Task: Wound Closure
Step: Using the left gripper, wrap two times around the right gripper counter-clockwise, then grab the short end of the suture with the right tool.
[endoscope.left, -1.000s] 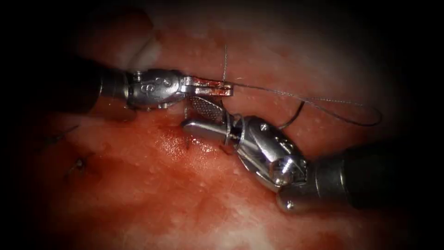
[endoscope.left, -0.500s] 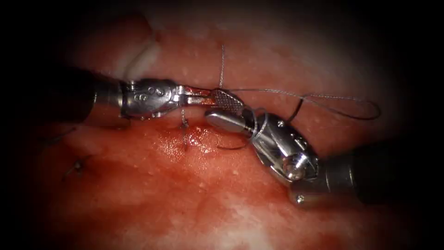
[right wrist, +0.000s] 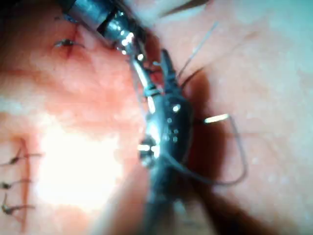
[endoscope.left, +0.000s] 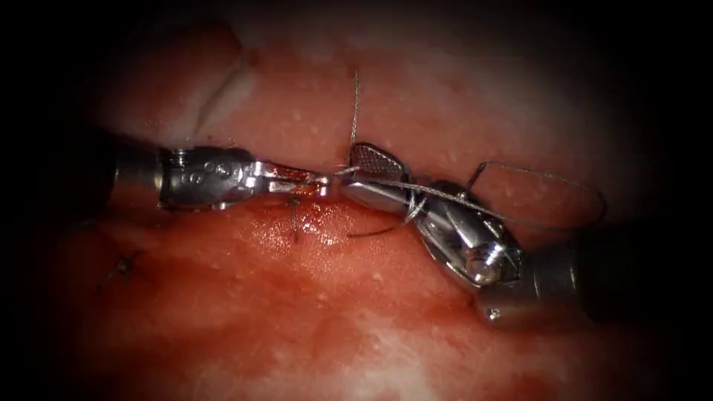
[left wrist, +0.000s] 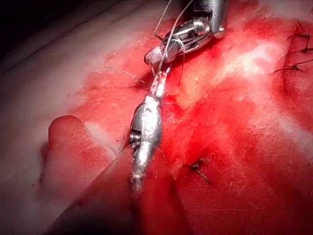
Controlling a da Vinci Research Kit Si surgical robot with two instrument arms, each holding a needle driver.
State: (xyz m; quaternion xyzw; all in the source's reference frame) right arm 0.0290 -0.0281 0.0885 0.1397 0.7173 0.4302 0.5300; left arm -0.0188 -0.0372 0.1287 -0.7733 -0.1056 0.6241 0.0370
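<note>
My left tool reaches in from the left with its jaws shut on the thread, just above a stitch in the wet red tissue. Tip to tip with it, my right tool has its jaws open, the ridged upper one raised. Thread is wrapped around the right tool behind its jaws and runs out in a loop to the right. A short thread tail lies under the right tool. In the left wrist view the left tool meets the right tool. I cannot make out the needle.
A finished stitch sits at the far left of the tissue, also seen as a stitch in the left wrist view. A row of earlier stitches lies beside the bright patch. Red fluid coats the tissue around the tools.
The left tool has drawn back left and lower with the thread. The right tool has slid back to the right, and the thread now wraps around it behind its jaws.
</note>
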